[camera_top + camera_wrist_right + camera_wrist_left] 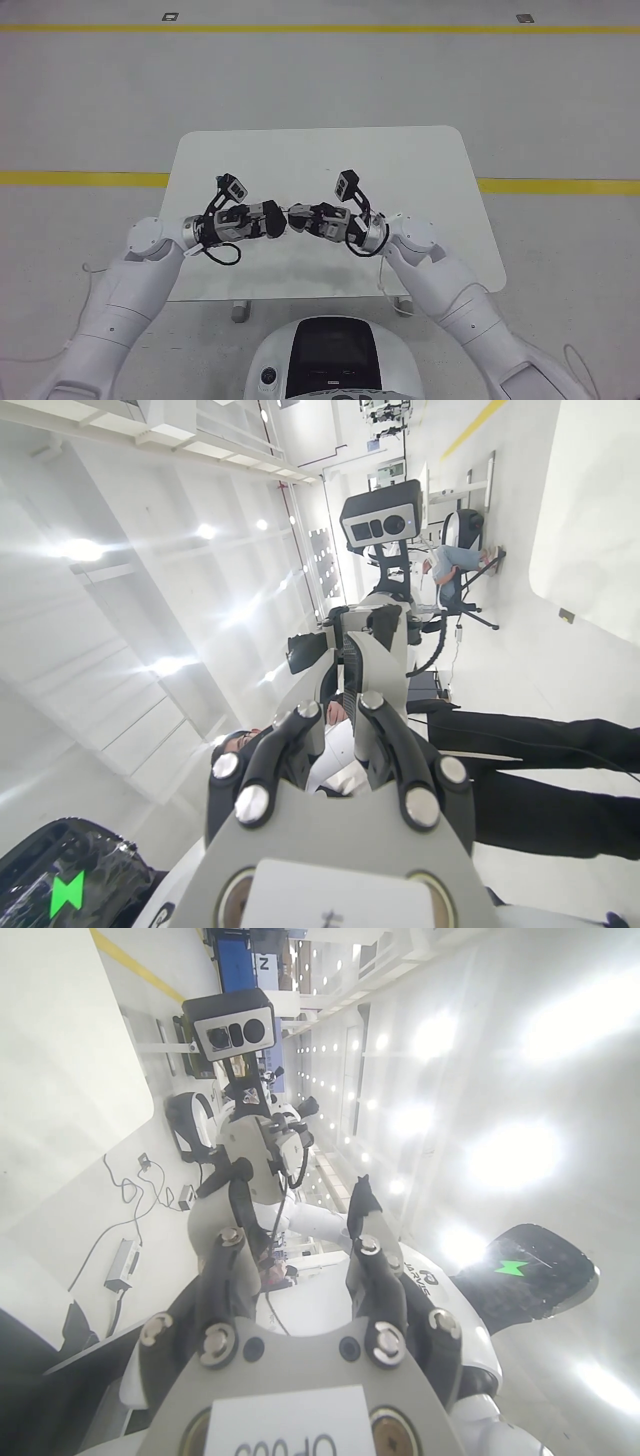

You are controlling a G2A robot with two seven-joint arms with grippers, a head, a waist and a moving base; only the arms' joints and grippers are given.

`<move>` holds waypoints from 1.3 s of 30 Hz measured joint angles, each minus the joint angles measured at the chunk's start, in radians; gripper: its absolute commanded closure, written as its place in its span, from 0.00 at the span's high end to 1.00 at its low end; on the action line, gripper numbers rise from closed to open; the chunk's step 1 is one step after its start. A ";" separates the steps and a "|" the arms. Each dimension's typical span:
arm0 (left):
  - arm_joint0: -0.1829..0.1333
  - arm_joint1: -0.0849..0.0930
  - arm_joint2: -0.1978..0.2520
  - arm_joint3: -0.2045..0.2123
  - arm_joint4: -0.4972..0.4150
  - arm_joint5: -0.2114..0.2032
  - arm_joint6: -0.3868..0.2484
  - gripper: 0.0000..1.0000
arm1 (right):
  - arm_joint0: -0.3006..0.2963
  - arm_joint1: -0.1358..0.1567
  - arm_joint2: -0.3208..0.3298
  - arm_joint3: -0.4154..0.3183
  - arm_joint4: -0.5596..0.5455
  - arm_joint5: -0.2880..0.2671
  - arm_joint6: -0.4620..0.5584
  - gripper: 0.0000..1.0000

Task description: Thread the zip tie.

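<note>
The left gripper [302, 1178] has its fingers about half open. Straight ahead of it, tip to tip and almost touching, is the right gripper [344, 650], whose fingers are drawn close together with only a thin slit between them. Whether a zip tie sits between the tips is too small to tell, and below both grippers lies the white table [400, 160].

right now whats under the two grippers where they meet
The white table lies under the left gripper and right gripper, meeting tip to tip above it. The spot right beneath them is covered; no zip tie can be made out.
</note>
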 measured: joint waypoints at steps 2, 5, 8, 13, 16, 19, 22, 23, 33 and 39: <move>0.001 0.000 -0.001 0.000 -0.002 -0.004 -0.001 0.34 | 0.001 0.001 -0.001 -0.004 -0.017 0.008 -0.007 0.00; 0.001 0.001 -0.001 0.000 -0.003 -0.005 -0.002 0.33 | -0.001 0.003 0.002 -0.008 -0.030 0.014 -0.012 0.00; 0.002 0.001 -0.002 0.001 -0.002 -0.003 -0.001 0.32 | -0.003 0.006 0.007 -0.015 -0.041 0.021 -0.012 0.00; 0.004 0.002 -0.002 0.001 -0.002 -0.001 0.000 0.27 | -0.008 0.009 0.012 -0.024 -0.042 0.028 -0.001 0.00; 0.005 0.002 -0.001 0.002 0.000 -0.001 0.002 0.25 | -0.010 0.010 0.014 -0.028 -0.038 0.032 0.015 0.00; 0.007 0.003 0.000 0.002 0.003 0.001 0.005 0.25 | -0.011 0.012 0.014 -0.031 -0.039 0.039 0.025 0.00; 0.010 0.003 0.002 -0.001 0.007 0.003 0.006 0.25 | -0.013 0.013 0.013 -0.034 -0.039 0.042 0.028 0.00; 0.011 0.003 0.002 -0.002 0.008 0.004 0.007 0.25 | -0.014 0.013 0.012 -0.035 -0.038 0.042 0.028 0.00; 0.016 0.005 0.006 -0.012 0.015 0.005 0.013 0.17 | -0.019 0.012 0.006 -0.034 -0.034 0.036 0.022 0.00; 0.019 0.005 0.007 -0.014 0.016 0.003 0.014 0.14 | -0.027 0.015 0.009 -0.046 -0.040 0.034 0.021 0.00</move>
